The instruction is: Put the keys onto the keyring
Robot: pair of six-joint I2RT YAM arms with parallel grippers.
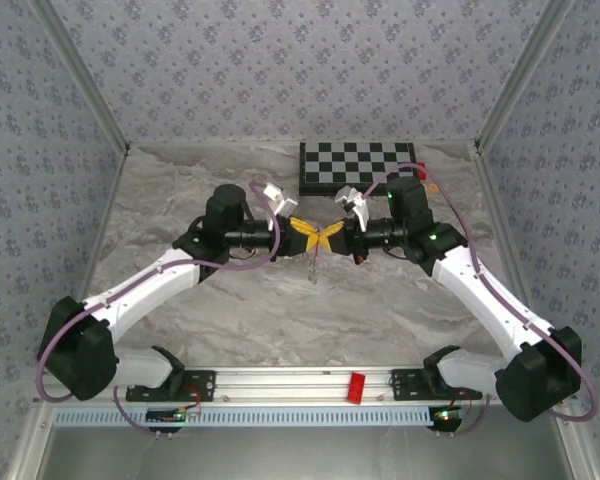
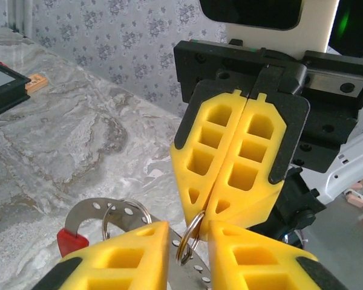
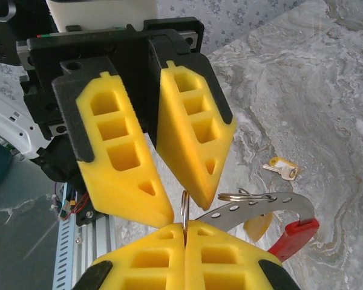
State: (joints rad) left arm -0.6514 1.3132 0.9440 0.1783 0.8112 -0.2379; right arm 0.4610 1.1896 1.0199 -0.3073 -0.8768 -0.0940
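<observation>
Left end effector point(image 2: 189, 234): open by a moderate gap and holding nothing. Its foam fingers straddle the small wire loop at the top of the keyring point(image 3: 272, 201) and may brush it.

The keyring is in mid-air over the middle of the bench point(image 1: 230, 310), between the two arms. It is a curved, perforated grey metal band with a red end and a second split loop threaded through it. In the top view it hangs at 6 o'clock from the meeting fingertips.

Right end effector point(image 3: 184, 232): fully shut on the keyring, pinching the wire loop edge-on at the very tips.

One key point(image 3: 282, 169) lies flat on the bench with a yellowish head, at 3 o'clock from the pinch in the right wrist view and well apart from it. There's a yellowish shape under the band; can't tell if it's the second key.

Handling, my read:
- The keyring is light, thin, stiff metal and slick against foam. The band hangs free, so expect swing and twist around the pinch.
- The loop looks like a sprung coil, so a key would have to be wedged in at the split end. Grip across the wire away from that end, and let the left take the other side to stop rotation.
- The key is tiny, flat and rigid, with little edge to catch. Take it by the head and leave the hole end exposed.
</observation>
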